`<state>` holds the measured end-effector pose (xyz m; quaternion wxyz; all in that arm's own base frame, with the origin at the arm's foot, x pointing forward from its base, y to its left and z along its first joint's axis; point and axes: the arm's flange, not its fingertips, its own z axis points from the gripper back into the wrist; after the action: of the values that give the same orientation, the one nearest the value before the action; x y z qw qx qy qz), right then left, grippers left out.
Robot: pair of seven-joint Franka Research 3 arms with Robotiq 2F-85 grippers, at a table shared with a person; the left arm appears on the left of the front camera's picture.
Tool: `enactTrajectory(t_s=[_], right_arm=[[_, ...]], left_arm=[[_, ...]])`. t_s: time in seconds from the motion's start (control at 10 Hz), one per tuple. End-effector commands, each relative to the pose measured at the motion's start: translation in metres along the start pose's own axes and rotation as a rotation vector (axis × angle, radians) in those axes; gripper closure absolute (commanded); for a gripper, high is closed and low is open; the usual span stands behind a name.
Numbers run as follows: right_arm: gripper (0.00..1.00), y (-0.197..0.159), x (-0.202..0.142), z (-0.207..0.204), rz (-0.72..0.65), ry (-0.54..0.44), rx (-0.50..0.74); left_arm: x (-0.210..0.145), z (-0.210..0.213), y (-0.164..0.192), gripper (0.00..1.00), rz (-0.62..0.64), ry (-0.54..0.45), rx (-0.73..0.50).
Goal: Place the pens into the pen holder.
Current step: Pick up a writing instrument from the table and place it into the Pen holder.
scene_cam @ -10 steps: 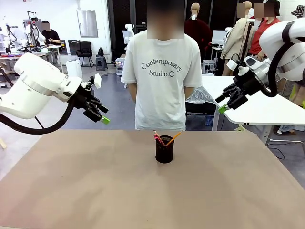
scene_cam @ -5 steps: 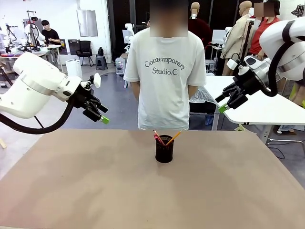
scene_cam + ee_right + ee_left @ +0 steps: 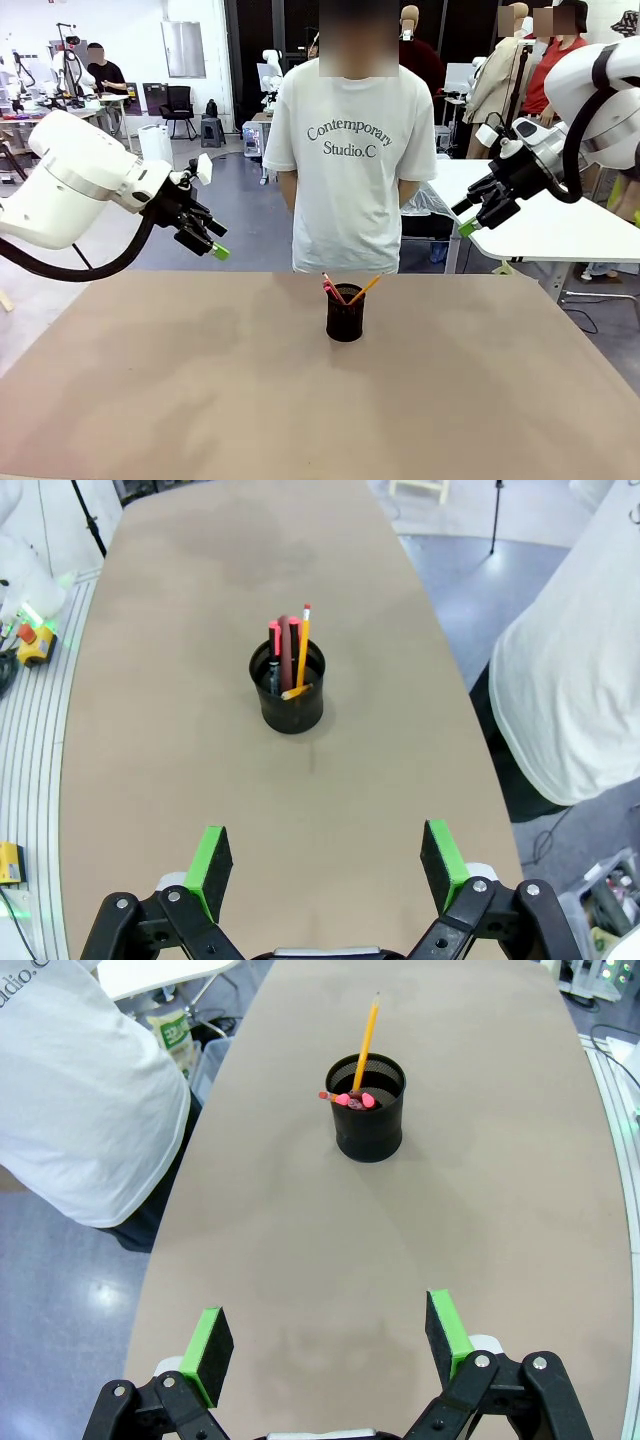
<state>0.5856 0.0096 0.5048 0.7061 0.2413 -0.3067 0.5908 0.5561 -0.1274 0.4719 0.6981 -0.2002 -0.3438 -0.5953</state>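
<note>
All the pens (image 3: 340, 290) stand in the pen holder (image 3: 345, 313) near the table's (image 3: 150, 400) far edge — tips sticking out above its rim. The left gripper (image 3: 212, 241) hangs wide open and empty above the table's left side; the right gripper (image 3: 470, 219) — also spread, holding nothing — hovers off to the right. A person (image 3: 350, 150) stands behind.

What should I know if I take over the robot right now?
Left gripper: open, empty, raised off the table's left side.
Right gripper: open, empty, raised off the right side.
Pens: the yellow pencils and the other pens stand in the pen holder, near the table's far middle.
Done: all the pens are in.
Left: nothing more to place, as far as the views show.
</note>
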Motion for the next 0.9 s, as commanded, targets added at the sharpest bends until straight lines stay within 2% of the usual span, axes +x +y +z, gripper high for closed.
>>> enactTrajectory(t_s=[0.0, 0.8], right_arm=[[0.00, -0.0001, 0.0020, 0.0003, 0.008, 0.002, -0.008], [0.00, -0.0001, 0.0020, 0.0003, 0.008, 0.002, -0.008]], left_arm=[[-0.0007, 0.0012, 0.0002, 0.00, -0.004, 0.005, 0.005], [-0.0007, 0.0012, 0.0002, 0.00, -0.004, 0.005, 0.005]])
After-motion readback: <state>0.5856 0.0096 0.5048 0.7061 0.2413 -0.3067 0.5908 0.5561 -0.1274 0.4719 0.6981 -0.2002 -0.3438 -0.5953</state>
